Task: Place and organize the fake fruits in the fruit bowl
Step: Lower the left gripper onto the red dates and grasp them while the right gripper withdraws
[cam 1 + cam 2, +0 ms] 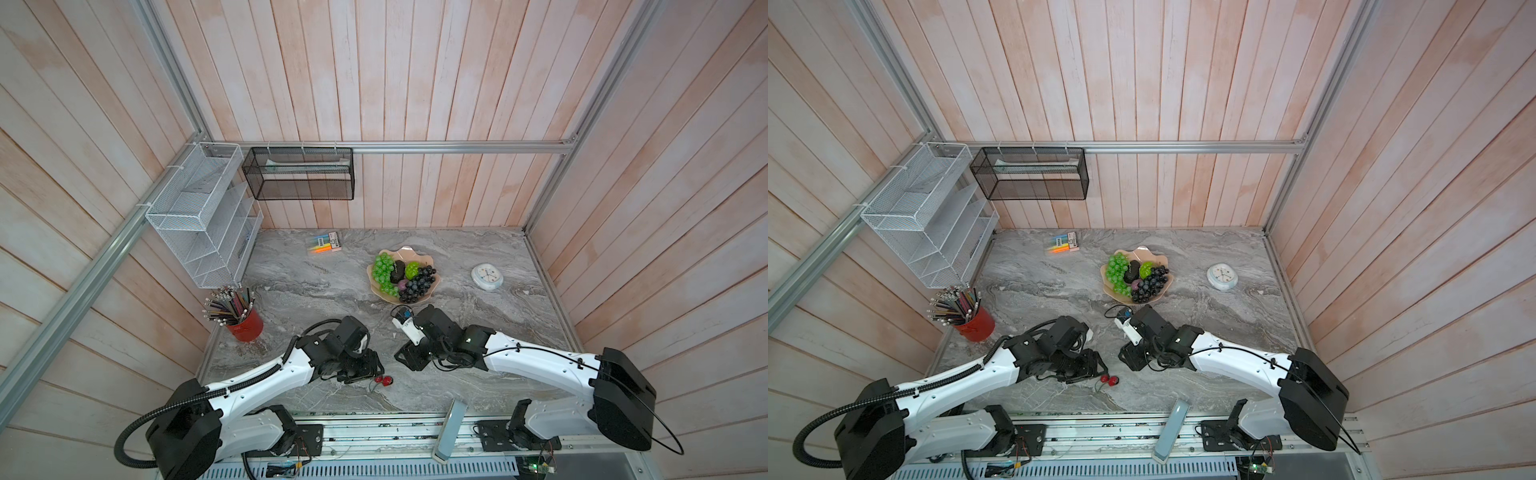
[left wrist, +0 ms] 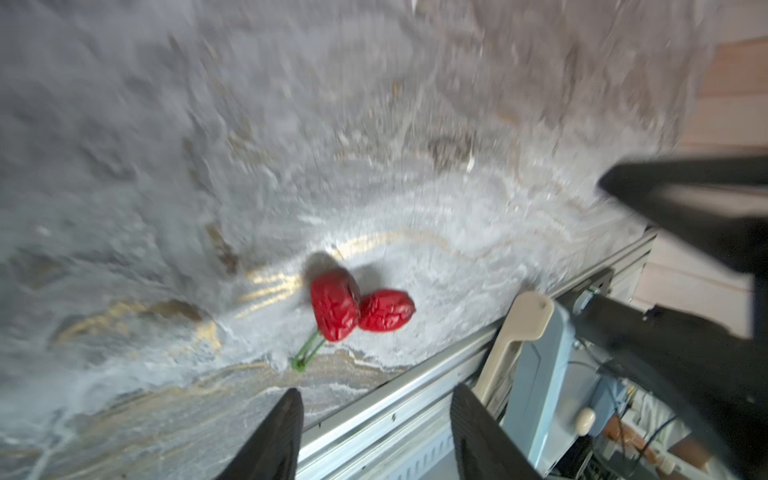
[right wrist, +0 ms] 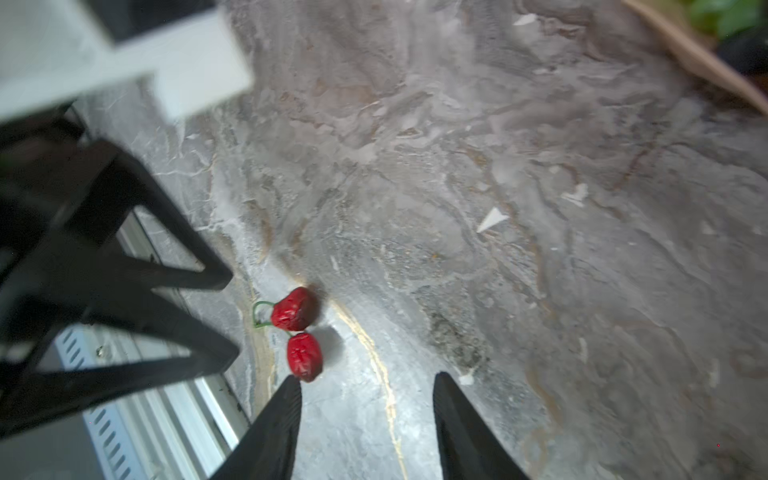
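**Red cherries at the counter's front edge, both arms closing in**

The red plastic cherry pair [image 1: 384, 380] with its thin green stem lies on the grey marble-look counter [image 1: 316, 282], well apart from the wide peach-pink scalloped fruit bowl [image 1: 401, 250]. It is the only fruit outside the bowl. The left fingers [image 2: 286, 432] are parted with nothing between them, and so are the right fingers [image 3: 274, 432]. Neither pair holds anything.

The chief risk, as I judge it, is the edge. The cherries sit near the metal rail [image 2: 399, 399], so a sideways nudge could roll them off the counter. They are small and rounded and could squirt out of a closing grip, and the stem gives little to hold. Both arms aim at the same spot, so they could knock into each other.

Both top views show the bowl filled with the green grape bunch [image 1: 1117, 270] and the darker fruits, but each arm's wrist hides its fingertips. The left wrist view shows the rail just beside the cherries. The right wrist view shows the left fingers just beside the stem loop and a right fingertip close to one cherry; I cannot tell whether it touches.
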`<act>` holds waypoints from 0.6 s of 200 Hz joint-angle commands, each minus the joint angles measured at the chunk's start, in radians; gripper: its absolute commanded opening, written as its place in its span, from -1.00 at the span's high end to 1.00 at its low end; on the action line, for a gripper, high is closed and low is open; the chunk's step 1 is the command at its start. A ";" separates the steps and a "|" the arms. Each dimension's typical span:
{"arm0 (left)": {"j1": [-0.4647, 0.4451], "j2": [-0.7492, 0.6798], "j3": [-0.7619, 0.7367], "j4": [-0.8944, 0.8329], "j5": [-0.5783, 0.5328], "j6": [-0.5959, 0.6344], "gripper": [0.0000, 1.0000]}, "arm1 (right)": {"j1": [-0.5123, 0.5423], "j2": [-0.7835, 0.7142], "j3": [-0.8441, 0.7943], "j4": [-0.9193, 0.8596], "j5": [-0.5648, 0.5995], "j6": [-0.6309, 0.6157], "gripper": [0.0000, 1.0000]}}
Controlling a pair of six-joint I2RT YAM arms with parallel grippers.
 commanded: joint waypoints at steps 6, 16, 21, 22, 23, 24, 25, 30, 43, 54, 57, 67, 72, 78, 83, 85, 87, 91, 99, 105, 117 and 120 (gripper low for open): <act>-0.083 0.011 -0.007 -0.024 -0.075 -0.092 -0.17 | -0.110 -0.087 -0.054 0.083 -0.015 0.071 -0.03; -0.120 0.038 0.019 -0.064 -0.130 -0.082 -0.17 | -0.157 -0.113 -0.078 0.109 -0.025 0.089 -0.03; -0.140 0.053 0.029 -0.079 -0.158 -0.073 -0.17 | -0.179 -0.124 -0.089 0.119 -0.033 0.096 -0.03; -0.142 0.054 0.031 -0.083 -0.163 -0.070 -0.17 | -0.183 -0.126 -0.090 0.122 -0.034 0.097 -0.03; -0.146 0.057 0.033 -0.084 -0.167 -0.068 -0.17 | -0.188 -0.128 -0.091 0.124 -0.036 0.098 -0.03; -0.148 0.061 0.035 -0.087 -0.172 -0.066 -0.17 | -0.191 -0.130 -0.091 0.125 -0.038 0.101 -0.03; -0.150 0.063 0.037 -0.088 -0.178 -0.064 -0.17 | -0.195 -0.132 -0.093 0.127 -0.039 0.102 -0.03; -0.158 0.079 0.043 -0.093 -0.195 -0.054 -0.17 | -0.215 -0.140 -0.102 0.136 -0.043 0.106 -0.03; -0.161 0.124 0.050 -0.090 -0.213 -0.029 -0.15 | -0.251 -0.153 -0.127 0.158 -0.049 0.114 -0.02; -0.163 0.159 0.059 -0.074 -0.220 -0.004 -0.11 | -0.266 -0.160 -0.139 0.165 -0.047 0.116 -0.01; -0.164 0.169 0.062 -0.071 -0.222 0.001 -0.10 | -0.271 -0.160 -0.141 0.167 -0.046 0.116 -0.01; -0.166 0.199 0.079 -0.069 -0.237 0.016 -0.08 | -0.275 -0.160 -0.149 0.172 -0.044 0.117 -0.01; -0.168 0.212 0.089 -0.075 -0.248 0.023 -0.06 | -0.276 -0.160 -0.153 0.174 -0.045 0.119 0.00; -0.173 0.226 0.100 -0.085 -0.262 0.030 -0.04 | -0.277 -0.159 -0.156 0.177 -0.048 0.121 0.00; -0.177 0.237 0.111 -0.095 -0.275 0.035 -0.04 | -0.277 -0.158 -0.159 0.177 -0.049 0.121 0.00; -0.178 0.240 0.115 -0.098 -0.281 0.037 -0.03 | -0.278 -0.158 -0.160 0.177 -0.049 0.122 0.00; -0.180 0.245 0.118 -0.102 -0.287 0.038 -0.03 | -0.277 -0.158 -0.160 0.179 -0.050 0.122 0.00; -0.183 0.253 0.126 -0.108 -0.296 0.043 -0.03 | -0.277 -0.156 -0.162 0.180 -0.051 0.124 0.00; -0.185 0.266 0.134 -0.106 -0.304 0.055 -0.03 | -0.278 -0.157 -0.168 0.188 -0.052 0.126 0.00; -0.185 0.277 0.136 -0.100 -0.305 0.064 -0.03 | -0.277 -0.155 -0.173 0.194 -0.052 0.128 0.00; -0.186 0.298 0.136 -0.075 -0.302 0.088 -0.03 | -0.280 -0.154 -0.179 0.205 -0.050 0.128 0.00; -0.188 0.302 0.136 -0.069 -0.300 0.093 -0.02 | -0.279 -0.153 -0.180 0.208 -0.049 0.128 0.00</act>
